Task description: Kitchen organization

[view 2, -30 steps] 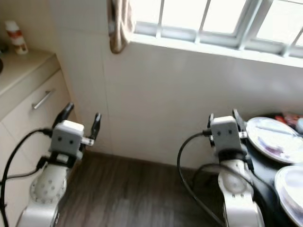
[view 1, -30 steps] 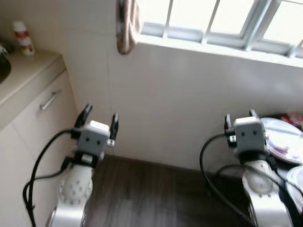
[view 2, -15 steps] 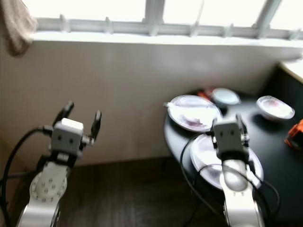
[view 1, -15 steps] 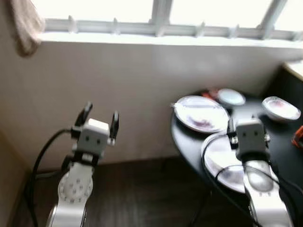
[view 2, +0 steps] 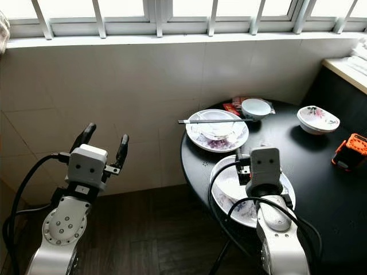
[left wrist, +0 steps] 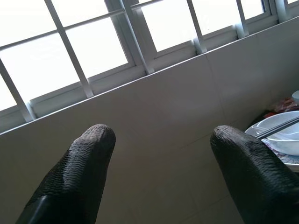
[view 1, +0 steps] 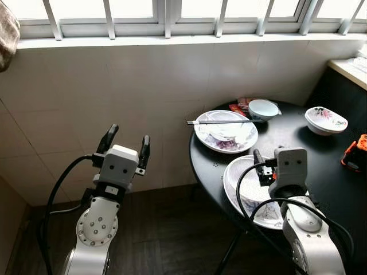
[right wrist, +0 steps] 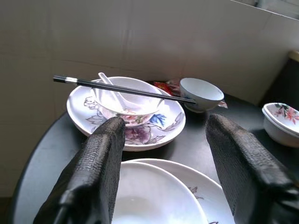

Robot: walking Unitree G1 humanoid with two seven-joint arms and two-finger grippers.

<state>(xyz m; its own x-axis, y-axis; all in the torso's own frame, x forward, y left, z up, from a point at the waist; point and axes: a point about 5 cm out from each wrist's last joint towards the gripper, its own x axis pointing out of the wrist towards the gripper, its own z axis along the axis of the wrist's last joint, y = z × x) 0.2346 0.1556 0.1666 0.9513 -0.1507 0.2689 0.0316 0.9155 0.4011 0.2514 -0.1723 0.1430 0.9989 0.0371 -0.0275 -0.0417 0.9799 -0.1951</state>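
My right gripper (right wrist: 161, 172), fingers spread apart and holding nothing, hovers over the near edge of a round black table (view 2: 321, 172), directly above a large white plate (view 2: 226, 186) with a faint floral pattern. Beyond that plate, toward the wall, sits a floral plate (view 1: 213, 141) carrying a small white bowl (right wrist: 128, 105) with a white ceramic spoon (right wrist: 111, 89) resting inside it; a pair of black chopsticks (right wrist: 122, 89) lies across the bowl's rim, its ends projecting past the plate on both sides. Just beside this plate, farther from me, stands a white cup-shaped bowl (view 1: 263, 108), and a red packet (view 1: 237, 107) lies partly under it. Well to the right on the table is a floral-patterned bowl (view 1: 325, 120), and an orange-and-black object (view 1: 355, 154) sits near the table's right edge; what it is cannot be told. My left gripper (view 1: 125, 143), likewise open and empty, is raised off to the left of the table, in front of the white tiled wall (view 1: 114, 97) under the barred window (left wrist: 84, 51), above dark wood flooring (view 2: 155, 240).
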